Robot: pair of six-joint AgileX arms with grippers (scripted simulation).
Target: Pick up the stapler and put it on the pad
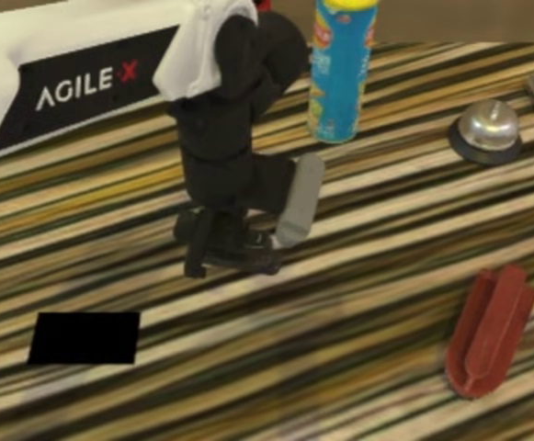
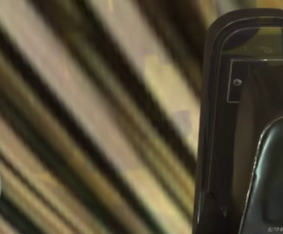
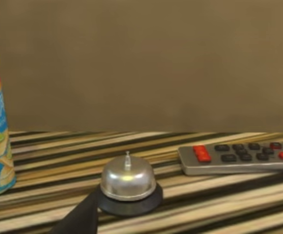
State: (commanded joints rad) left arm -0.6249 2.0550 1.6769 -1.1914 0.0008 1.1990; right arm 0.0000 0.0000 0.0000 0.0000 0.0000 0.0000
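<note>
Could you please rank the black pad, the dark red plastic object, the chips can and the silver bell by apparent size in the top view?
1. Chips can (tall, though farther from the camera)
2. Pad and dark red plastic object, look alike
3. Silver bell

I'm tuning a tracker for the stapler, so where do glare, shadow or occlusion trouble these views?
Top view: the left gripper hides most of the stapler, black on black; the bell carries a bright highlight. Left wrist view: the stapler is cut off at the frame edge, its glossy shell streaked with reflections. Right wrist view: evenly lit, glare only on the bell; no stapler there.
</note>
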